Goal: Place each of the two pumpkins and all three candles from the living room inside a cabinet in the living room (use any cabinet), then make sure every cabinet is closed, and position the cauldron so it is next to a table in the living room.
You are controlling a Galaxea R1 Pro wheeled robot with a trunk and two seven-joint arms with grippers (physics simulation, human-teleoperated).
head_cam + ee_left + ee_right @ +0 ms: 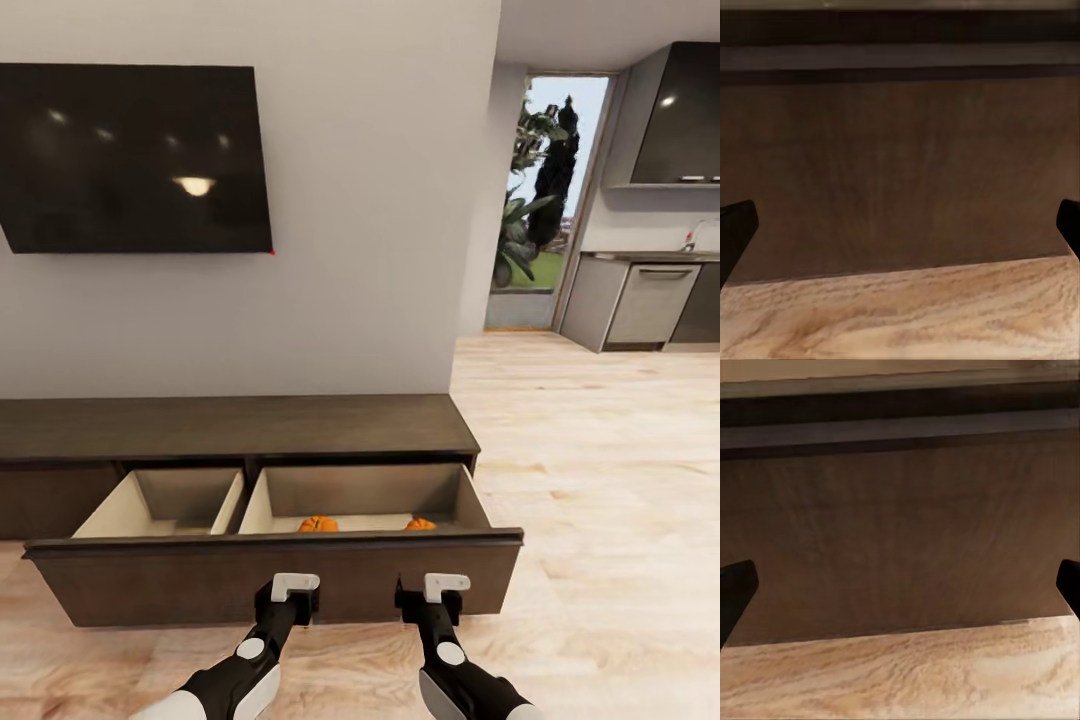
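The long dark brown cabinet stands under the TV with its wide drawer pulled out. Two orange pumpkins lie in the drawer's right compartment, just behind the front panel. My left gripper and right gripper are side by side, close against the drawer front. In the wrist views the left gripper and right gripper face the brown panel, dark fingertips spread wide, nothing between them. Candles, cauldron and table are out of view.
A black TV hangs on the grey wall above the cabinet. The drawer's left compartment holds nothing I can see. Pale wood floor runs right toward a kitchen counter and a glass door.
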